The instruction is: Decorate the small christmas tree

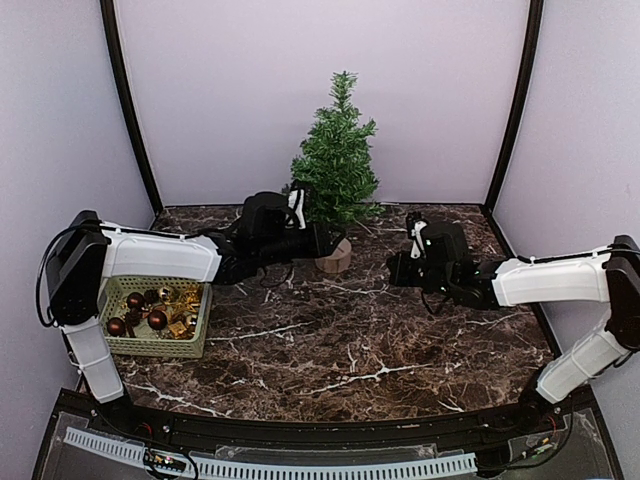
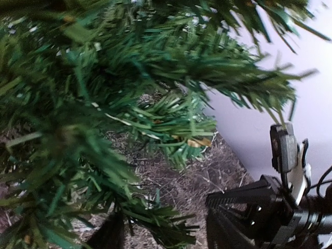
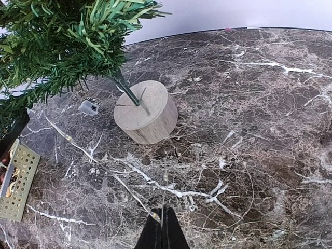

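White moulded shells covered the long links of the left arm (image 1: 160, 256) and the right arm (image 1: 545, 280), with rounded black housings at each joint. A thin black cable (image 1: 42, 280) looped beside the left shoulder. Both wrists carried blocky black units with small white parts, and the right end effector (image 3: 163, 228) had slim matte-black fingers.

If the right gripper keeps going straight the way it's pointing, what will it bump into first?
Probably the wooden stump base of the small christmas tree. The shut right gripper points across the marble table toward it, though it might graze the table first.
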`<state>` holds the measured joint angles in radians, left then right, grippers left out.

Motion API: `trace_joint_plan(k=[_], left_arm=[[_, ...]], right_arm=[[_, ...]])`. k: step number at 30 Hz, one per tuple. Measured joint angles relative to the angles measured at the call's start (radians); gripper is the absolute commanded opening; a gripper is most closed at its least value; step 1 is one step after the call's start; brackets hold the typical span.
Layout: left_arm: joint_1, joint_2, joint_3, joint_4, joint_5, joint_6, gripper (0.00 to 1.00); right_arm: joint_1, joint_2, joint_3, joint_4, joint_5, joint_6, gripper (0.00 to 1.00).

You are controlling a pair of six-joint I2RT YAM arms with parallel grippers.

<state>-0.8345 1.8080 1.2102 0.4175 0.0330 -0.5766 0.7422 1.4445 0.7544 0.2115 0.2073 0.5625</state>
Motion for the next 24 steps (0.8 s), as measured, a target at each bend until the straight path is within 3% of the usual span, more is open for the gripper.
trace_joint_plan(k=[3, 8, 24], left_arm=[[0.0, 0.005, 0.002, -0.017, -0.047, -0.001, 0.19], [-0.001, 0.005, 0.001, -0.035, -0.098, 0.011, 0.01], [0.055, -0.18, -0.147, -0.121, -0.117, 0.077, 0.0]], right_arm=[[-0.001, -0.001, 0.0, -0.002, 0.0, -0.002, 0.0], [-0.001, -0.018, 0.001, -0.017, 0.001, -0.01, 0.0], [-0.001, -0.03, 0.135, -0.185, 0.079, -0.111, 0.0]])
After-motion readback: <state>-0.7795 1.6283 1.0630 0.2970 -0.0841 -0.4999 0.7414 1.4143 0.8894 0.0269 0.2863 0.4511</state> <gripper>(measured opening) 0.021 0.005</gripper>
